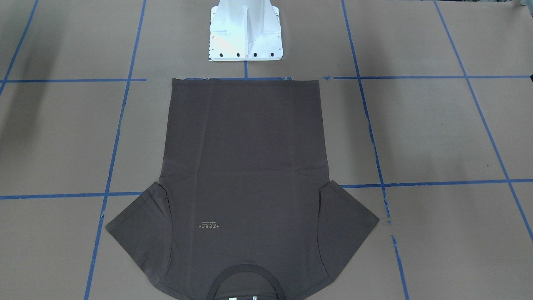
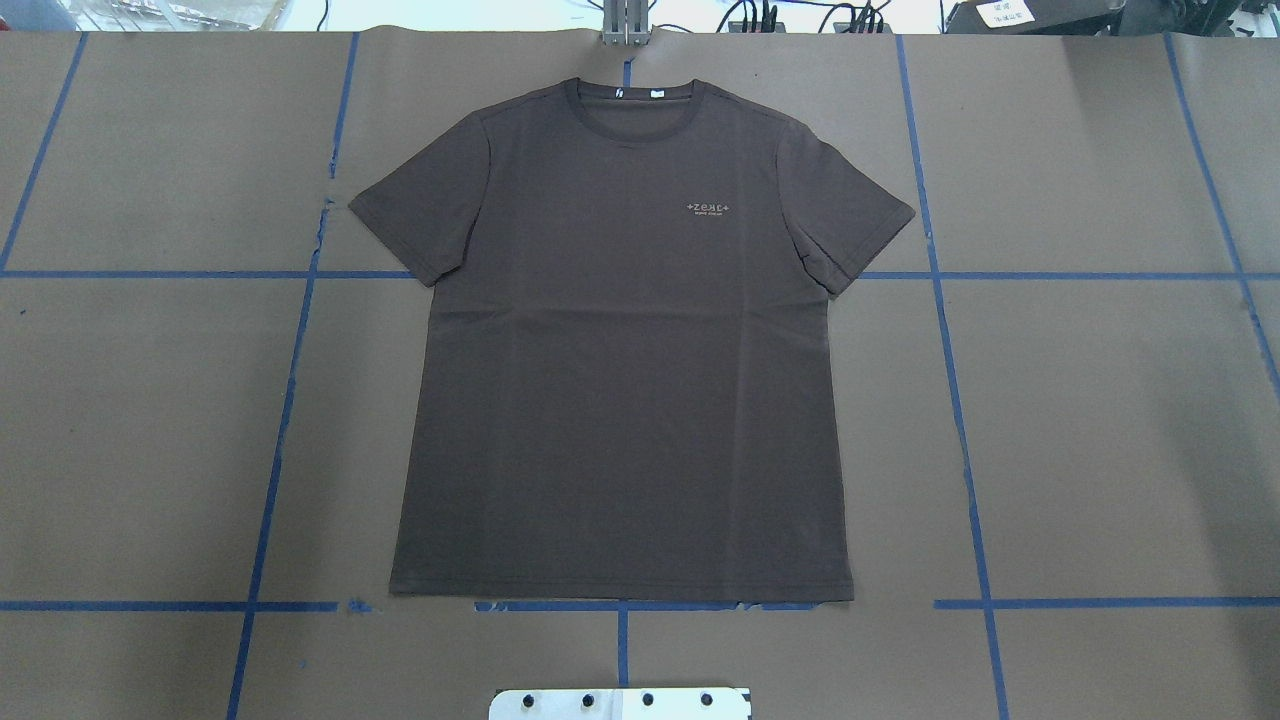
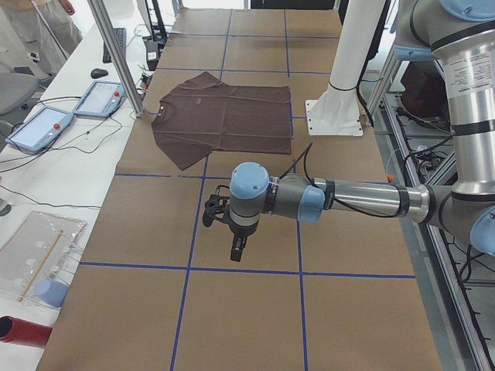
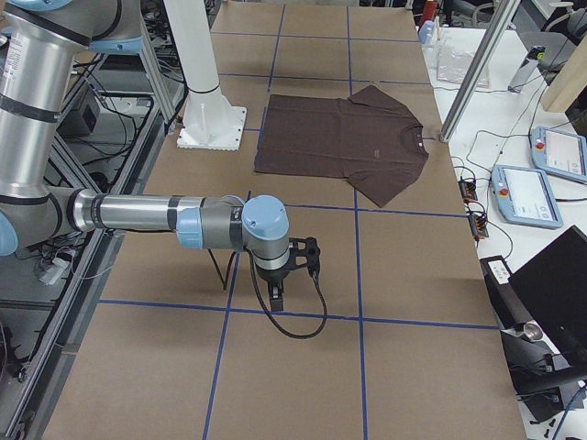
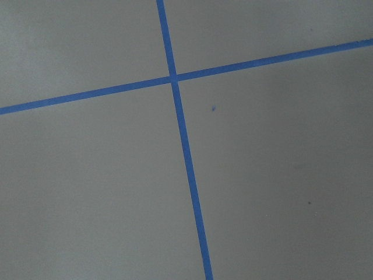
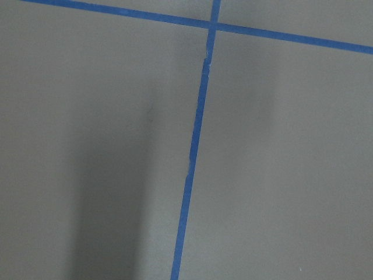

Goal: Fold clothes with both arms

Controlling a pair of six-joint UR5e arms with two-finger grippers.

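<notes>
Your table [image 2: 1100, 420] is papered brown and gridded with blue tape [image 2: 957, 420]; your white bench [image 3: 77, 166] holds what look like two pendants [image 3: 39, 127].

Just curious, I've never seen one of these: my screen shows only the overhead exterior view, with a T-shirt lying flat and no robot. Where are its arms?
Observer: Out to the sides. The exterior left view shows the left arm stretched level over bare brown paper, clear of the T-shirt.
Visitor: And the other one?
Observer: The exterior right view shows the right arm out on the opposite side, with the right gripper pointing down.
Visitor: Are they holding anything?
Observer: I can't tell if they're open or shut, but each wrist camera sees only blue tape lines on paper, no cloth.
</notes>
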